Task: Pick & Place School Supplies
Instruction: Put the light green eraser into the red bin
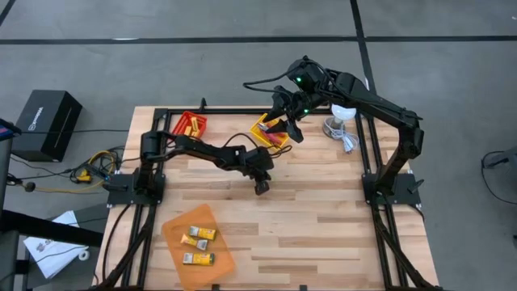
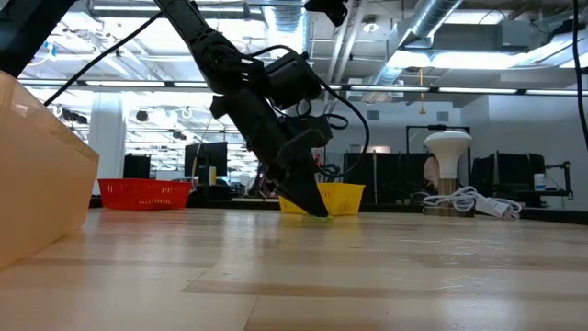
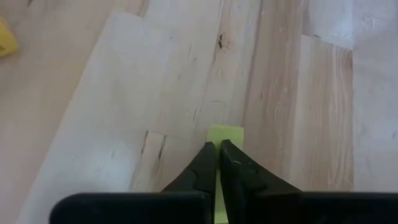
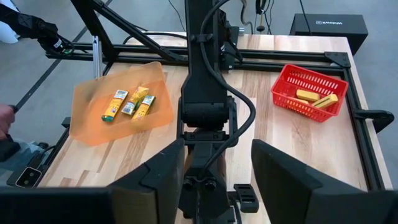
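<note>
My left gripper (image 1: 261, 187) is down at the tabletop near the table's middle, shut on nothing, over a thin yellow stick (image 3: 225, 133). In the low view my left gripper (image 2: 315, 208) slants down to the wood in front of the yellow tray (image 2: 338, 197). My right gripper (image 1: 289, 129) hangs open and empty above the yellow tray (image 1: 269, 129). Three yellow-and-white packs (image 4: 127, 103) lie in the orange tray (image 1: 199, 239). Yellow items (image 4: 316, 98) lie in the red tray (image 1: 191, 124). The thin yellow stick is under my left gripper's two closed fingers (image 3: 200, 163), which lie along it. The stick's far end (image 3: 226, 130) sticks out past the fingertips. The fingers slant down from above. Whether the stick touches the table, I cannot tell.
A white round lamp-like object (image 1: 342, 113) with a cable (image 1: 349, 142) stands at the far right. Black frame rails (image 1: 367, 145) run along the table's sides. Bare wood lies between the left gripper and the orange tray.
</note>
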Robot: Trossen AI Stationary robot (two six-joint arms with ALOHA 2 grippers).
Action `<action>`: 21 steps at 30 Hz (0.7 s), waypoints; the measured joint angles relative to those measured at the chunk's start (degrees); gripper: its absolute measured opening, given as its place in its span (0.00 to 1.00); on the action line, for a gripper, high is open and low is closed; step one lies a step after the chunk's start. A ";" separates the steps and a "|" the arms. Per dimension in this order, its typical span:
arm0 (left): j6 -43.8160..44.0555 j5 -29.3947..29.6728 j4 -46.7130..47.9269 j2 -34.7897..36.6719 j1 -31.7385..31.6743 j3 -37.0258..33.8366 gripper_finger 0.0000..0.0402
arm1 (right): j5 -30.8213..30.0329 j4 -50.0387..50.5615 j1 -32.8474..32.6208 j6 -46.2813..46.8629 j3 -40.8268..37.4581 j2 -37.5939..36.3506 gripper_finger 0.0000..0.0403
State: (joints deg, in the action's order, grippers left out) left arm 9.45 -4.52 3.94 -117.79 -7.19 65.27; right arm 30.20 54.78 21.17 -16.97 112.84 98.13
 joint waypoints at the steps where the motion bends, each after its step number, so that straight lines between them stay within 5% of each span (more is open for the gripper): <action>1: 0.00 0.23 0.12 0.45 0.01 -0.10 0.00 | 0.00 0.00 0.00 0.02 0.00 0.00 0.44; 21: -2.37 5.64 9.66 9.79 -0.16 -0.42 0.00 | 1.49 -1.51 -0.13 0.96 0.02 0.02 0.41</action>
State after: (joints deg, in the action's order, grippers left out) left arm 7.08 1.12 13.61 -108.00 -7.35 64.85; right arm 31.68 53.27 21.04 -16.01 112.86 98.15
